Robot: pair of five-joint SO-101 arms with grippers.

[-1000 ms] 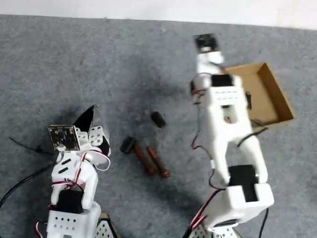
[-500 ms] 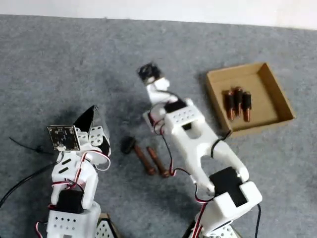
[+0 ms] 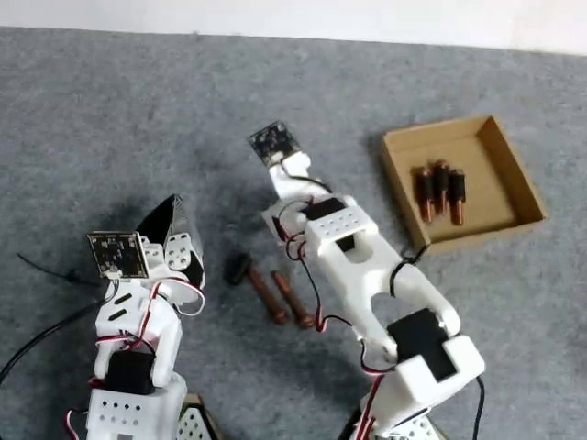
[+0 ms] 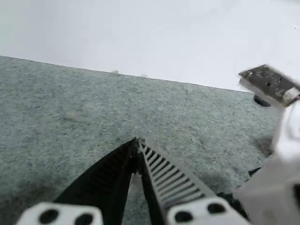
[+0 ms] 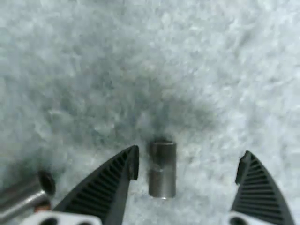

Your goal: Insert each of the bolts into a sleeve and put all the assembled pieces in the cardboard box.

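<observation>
The right arm (image 3: 367, 266) stretches from its base at the near right diagonally toward the middle of the carpet (image 3: 119, 101), with its camera board (image 3: 274, 141) at the far end. The right gripper (image 5: 188, 154) points down at the carpet with its ribbed fingers (image 5: 123, 169) spread wide. A dark sleeve (image 5: 162, 168) lies on its side between them, nearer one finger and touching neither.

The left arm (image 3: 138, 339) is folded up over its base at the near left. The left gripper (image 3: 172, 215) is pressed together with its tips meeting, holds nothing and is held nearly level well above the carpet.

Between the two arms lie two bolts (image 3: 280, 297), side by side and nearly parallel. A second sleeve (image 3: 240, 268) sits just beside their far ends.

The cardboard box (image 3: 500, 151) stands open at the right, well apart from the loose parts. Three assembled pieces (image 3: 440, 192) lie in a row on its floor.

The surface is grey, short-piled carpet. Along its far edge it meets a pale band (image 3: 293, 16). The broadest stretch of carpet lies on the far left, beyond the left gripper. A narrower strip separates the right arm from the near wall of the box.
</observation>
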